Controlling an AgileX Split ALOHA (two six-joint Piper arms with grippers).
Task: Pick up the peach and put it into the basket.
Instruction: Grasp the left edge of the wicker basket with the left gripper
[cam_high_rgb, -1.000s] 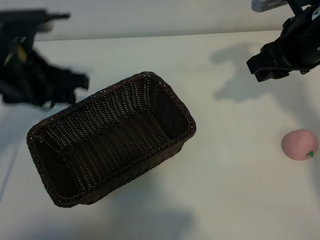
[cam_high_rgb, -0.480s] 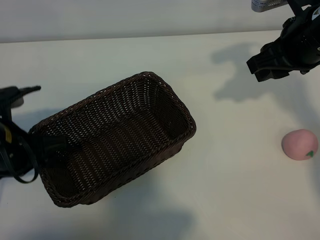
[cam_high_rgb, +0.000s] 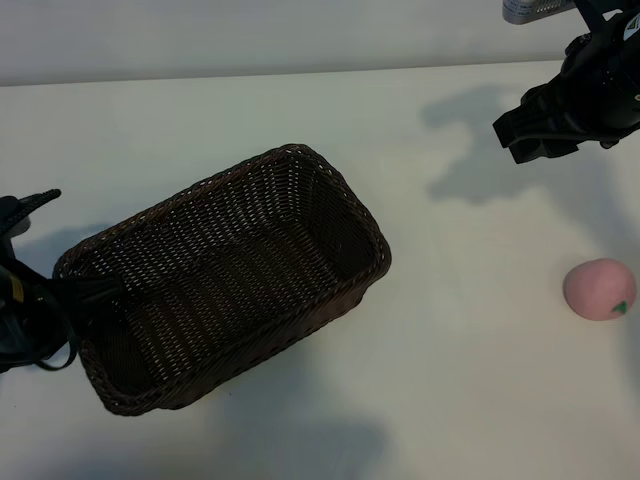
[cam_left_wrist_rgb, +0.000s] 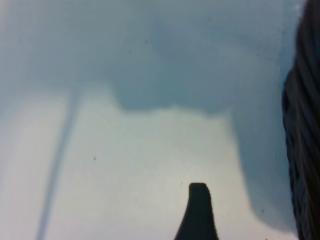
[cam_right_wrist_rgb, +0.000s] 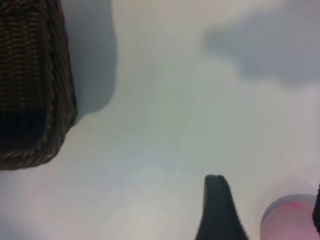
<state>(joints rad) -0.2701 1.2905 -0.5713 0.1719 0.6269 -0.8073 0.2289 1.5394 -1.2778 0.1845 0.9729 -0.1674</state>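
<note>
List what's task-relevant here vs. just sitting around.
Job:
- peach, on the table at right
- basket, empty, mid-table
- right gripper, open, above the peach
- left gripper, open, at the basket's left end

Lying about:
- only the table itself

Dark woven wicker basket (cam_high_rgb: 225, 275), smooth matt peach (cam_high_rgb: 599, 289), smooth matt table (cam_high_rgb: 470, 350)

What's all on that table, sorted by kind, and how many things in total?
Baskets: 1, the dark brown wicker basket
Toy fruit: 1, the pink peach
Robot grippers: 2, the left gripper by the basket's end, the right gripper above the table
Total: 4
</note>
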